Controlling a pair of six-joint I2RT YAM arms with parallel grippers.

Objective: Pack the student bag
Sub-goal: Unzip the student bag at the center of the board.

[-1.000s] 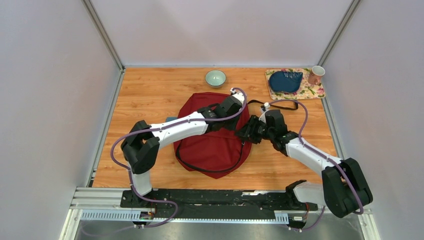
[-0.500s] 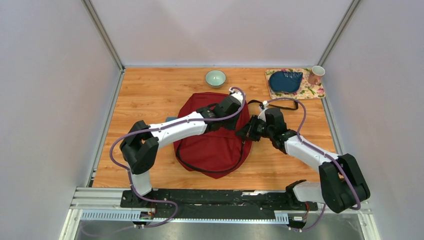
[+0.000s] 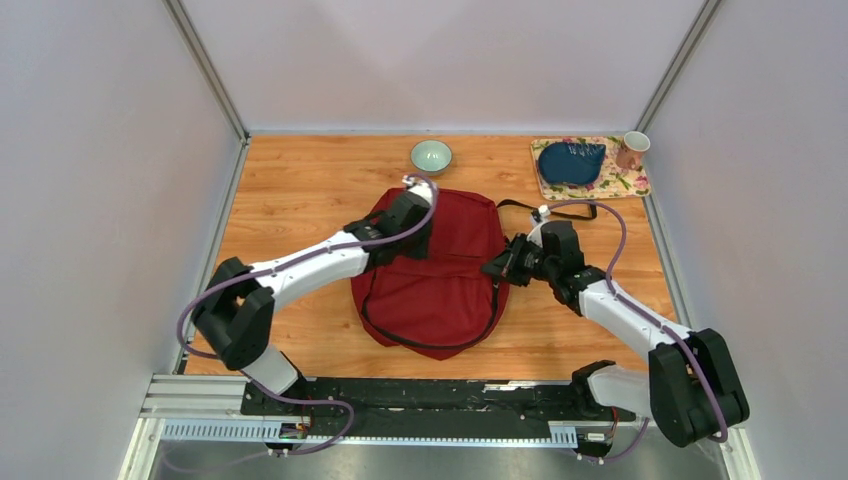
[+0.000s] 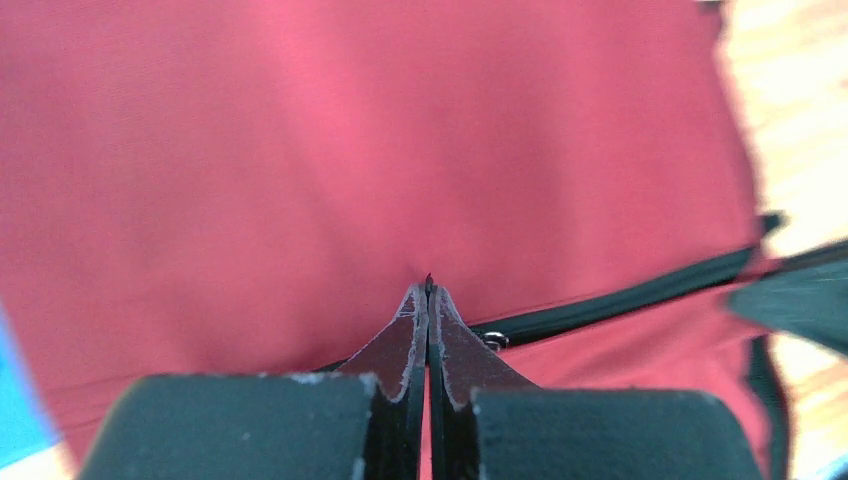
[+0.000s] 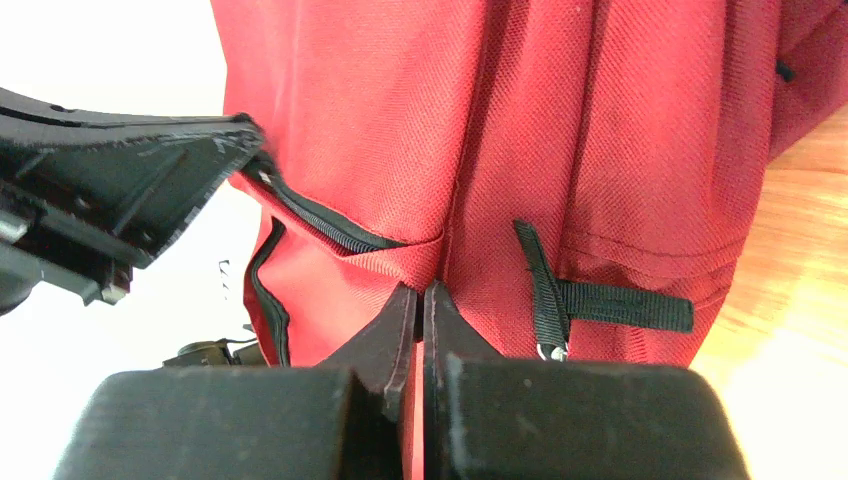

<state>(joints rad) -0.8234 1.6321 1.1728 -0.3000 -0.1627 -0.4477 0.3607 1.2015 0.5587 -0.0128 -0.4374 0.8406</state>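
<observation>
The student bag point(image 3: 440, 275), dark red with black zipper trim, lies flat in the middle of the wooden table. My left gripper point(image 3: 414, 203) is over its middle. In the left wrist view its jaws point(image 4: 428, 288) are shut, pinching the pull tab of a black zipper. My right gripper point(image 3: 493, 268) is at the bag's right edge. The right wrist view shows it point(image 5: 422, 292) shut on a fold of the bag's side point(image 5: 400, 140), next to a black webbing loop point(image 5: 600, 303).
At the back stand a pale green bowl point(image 3: 431, 156) and, far right, a floral mat point(image 3: 622, 184) bearing a dark blue pouch point(image 3: 570, 162), with a pink mug point(image 3: 632, 149) beside it. A black strap point(image 3: 520, 205) trails off the bag's far right. Something blue point(image 4: 15, 410) peeks out left of the bag.
My right gripper has closed on the bag's right edge. My left arm has swung left with the zipper pull, and the bag's far end now lies spread out flatter.
</observation>
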